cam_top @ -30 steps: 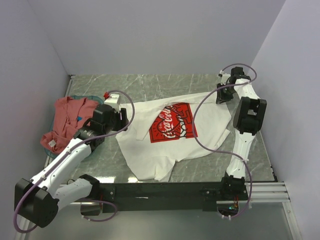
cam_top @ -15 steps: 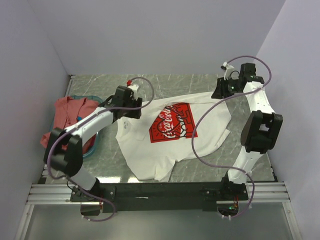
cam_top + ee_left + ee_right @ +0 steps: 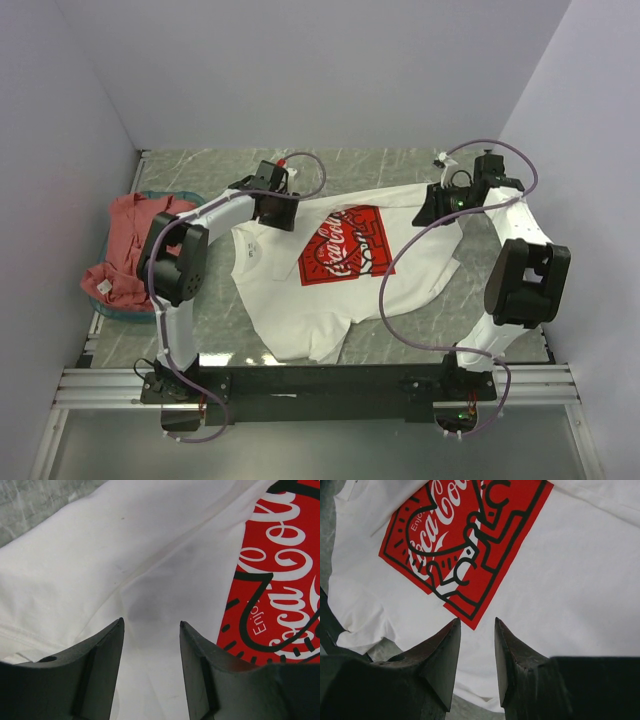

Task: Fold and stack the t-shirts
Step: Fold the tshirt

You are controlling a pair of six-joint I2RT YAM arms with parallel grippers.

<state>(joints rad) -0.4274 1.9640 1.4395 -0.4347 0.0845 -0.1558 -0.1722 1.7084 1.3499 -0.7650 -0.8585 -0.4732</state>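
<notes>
The left tool (image 3: 272,205) hung at the far left part of the white tee (image 3: 300,300), near its shoulder. In the left wrist view this tool (image 3: 151,625) had its jaws apart with nothing between them. White cloth lay below the gap, with a faint shadow on it. Whether the tips touched the cloth could not be told.

The right tool (image 3: 437,205) was over the far right side of the same tee. From the right wrist camera this tool (image 3: 476,622) showed a narrow gap between its fingers (image 3: 440,660) and gripped nothing. It hovered above the cloth, with the lower corner of the print (image 3: 465,545) just beyond its tips.

The white tee lay spread on the grey marbled desk (image 3: 330,165), print (image 3: 345,245) facing up, between the two arms. It was not flat: its near sleeve was bunched and its hem spread toward the right arm. The edge of the print (image 3: 280,580) also showed at the right of the left wrist view.

The red tee (image 3: 130,230) was heaped in a teal basket (image 3: 125,313) at the left edge of the desk, spilling over the rim. It lay well apart from both tools and apart from the white tee.
</notes>
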